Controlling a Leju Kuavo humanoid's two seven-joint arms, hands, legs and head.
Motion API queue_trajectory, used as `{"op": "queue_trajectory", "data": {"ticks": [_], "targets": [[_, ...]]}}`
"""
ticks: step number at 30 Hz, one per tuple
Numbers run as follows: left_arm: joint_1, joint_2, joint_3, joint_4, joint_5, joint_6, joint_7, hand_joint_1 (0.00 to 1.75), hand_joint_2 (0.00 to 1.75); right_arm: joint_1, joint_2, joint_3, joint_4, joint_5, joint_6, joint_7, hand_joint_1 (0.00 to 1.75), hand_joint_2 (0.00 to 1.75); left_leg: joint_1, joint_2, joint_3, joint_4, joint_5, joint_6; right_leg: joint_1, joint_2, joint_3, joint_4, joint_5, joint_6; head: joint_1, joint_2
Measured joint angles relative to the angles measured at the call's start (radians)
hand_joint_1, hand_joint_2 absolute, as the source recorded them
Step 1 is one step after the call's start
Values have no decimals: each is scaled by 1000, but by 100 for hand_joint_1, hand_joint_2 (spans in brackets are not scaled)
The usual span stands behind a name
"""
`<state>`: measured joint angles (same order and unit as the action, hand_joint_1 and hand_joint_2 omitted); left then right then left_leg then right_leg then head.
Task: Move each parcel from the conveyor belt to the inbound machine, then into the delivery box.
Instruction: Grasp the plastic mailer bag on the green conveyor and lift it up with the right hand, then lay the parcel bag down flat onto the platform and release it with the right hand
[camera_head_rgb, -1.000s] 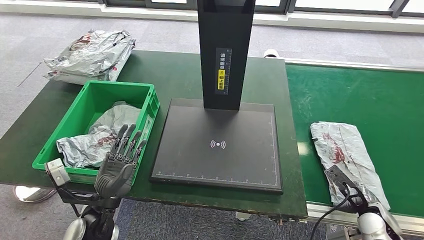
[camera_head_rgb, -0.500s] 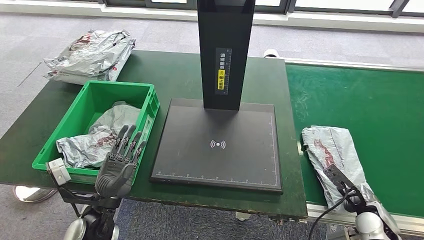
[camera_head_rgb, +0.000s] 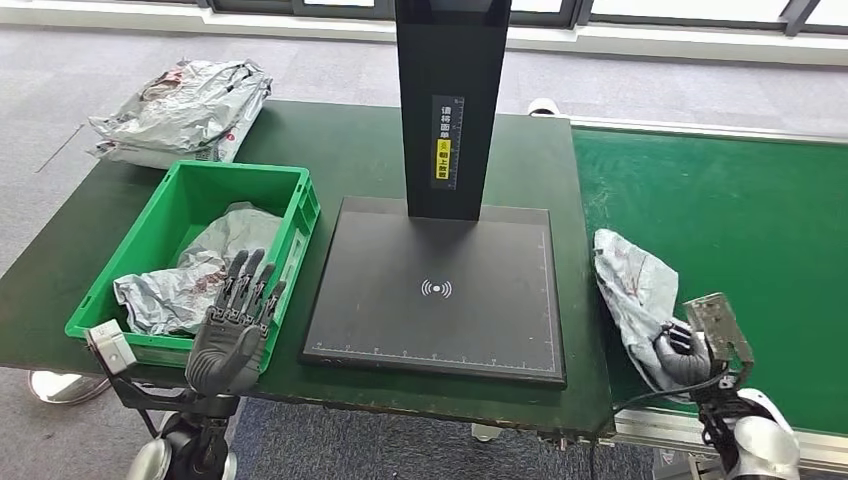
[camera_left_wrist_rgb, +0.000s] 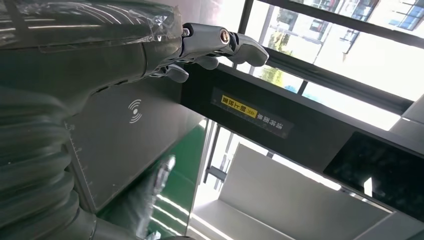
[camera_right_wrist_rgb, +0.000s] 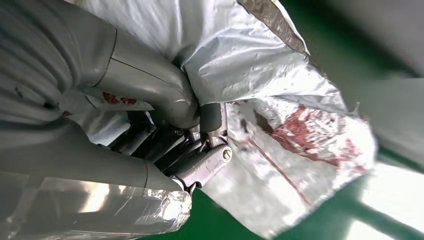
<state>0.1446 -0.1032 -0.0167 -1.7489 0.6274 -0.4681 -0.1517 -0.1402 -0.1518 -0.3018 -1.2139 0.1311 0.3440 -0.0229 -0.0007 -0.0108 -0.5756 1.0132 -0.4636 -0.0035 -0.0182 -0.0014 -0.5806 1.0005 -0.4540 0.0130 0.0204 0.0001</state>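
Where the green conveyor belt (camera_head_rgb: 740, 190) fills the right side of the head view, the right hand (camera_head_rgb: 682, 358) grips a crumpled grey plastic parcel (camera_head_rgb: 634, 292) at the belt's left edge, just beside the dark green table (camera_head_rgb: 350, 150). The right wrist view shows this hand's thumb and dark fingers (camera_right_wrist_rgb: 165, 145) closed into the bag's folds, with the parcel's (camera_right_wrist_rgb: 280, 115) red markings showing on the wrinkled film and green belt beyond it. The parcel is bunched up, its nearer end gathered in the hand and its far end lying toward the inbound machine.

The inbound machine occupies the middle of the frame: a flat black scan plate (camera_head_rgb: 440, 290) with a white wireless mark, and a black upright post (camera_head_rgb: 450, 100) rising from its far edge, bearing a yellow label.

At lower left, the left hand (camera_head_rgb: 232, 330) hovers with its fingers spread and pointing away, holding nothing, at the near right corner of the green delivery box (camera_head_rgb: 300, 200). In the left wrist view the same hand's fingers (camera_left_wrist_rgb: 220, 42) reach out straight before the post and the scan plate.

Inside the delivery box lies a grey parcel already in the box (camera_head_rgb: 190, 270), crumpled. At the upper left, on the table's far corner, rests a pile of further grey parcels (camera_head_rgb: 185, 105).
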Motion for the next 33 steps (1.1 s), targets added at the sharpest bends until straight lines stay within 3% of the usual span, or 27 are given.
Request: {"op": "queue_trajectory", "data": {"ticks": [10,14,18,24,33], "targets": [[7,-14,6,-7,-12,8,-8,0,175,5,55,-45,-183,-207,-67,-64,175,175,0,0,0,0,0,0,0,0,0,0,0,0,0,0],[9,-22,7,-8,-17,9,-7,0,175,32,78,-46,-316,-200,-116,-86,175,175,0,0,0,0,0,0,0,0,-1,0,0,0,0,0],[9,-27,7,-8,-22,9,-4,0,175,52,99,-27,-429,-113,-174,-104,175,175,0,0,-1,0,0,0,0,0,0,0,0,0,0,0],[3,-29,3,-3,-25,6,-2,0,175,58,118,82,-515,-8,-164,-86,175,175,0,3,0,0,0,0,0,3,-1,0,0,0,0,0],[-41,-23,-36,36,-23,-2,-7,0,175,27,140,327,-499,13,-114,-56,175,175,0,3,0,0,0,0,0,2,-1,0,1,-1,0,0]]}}
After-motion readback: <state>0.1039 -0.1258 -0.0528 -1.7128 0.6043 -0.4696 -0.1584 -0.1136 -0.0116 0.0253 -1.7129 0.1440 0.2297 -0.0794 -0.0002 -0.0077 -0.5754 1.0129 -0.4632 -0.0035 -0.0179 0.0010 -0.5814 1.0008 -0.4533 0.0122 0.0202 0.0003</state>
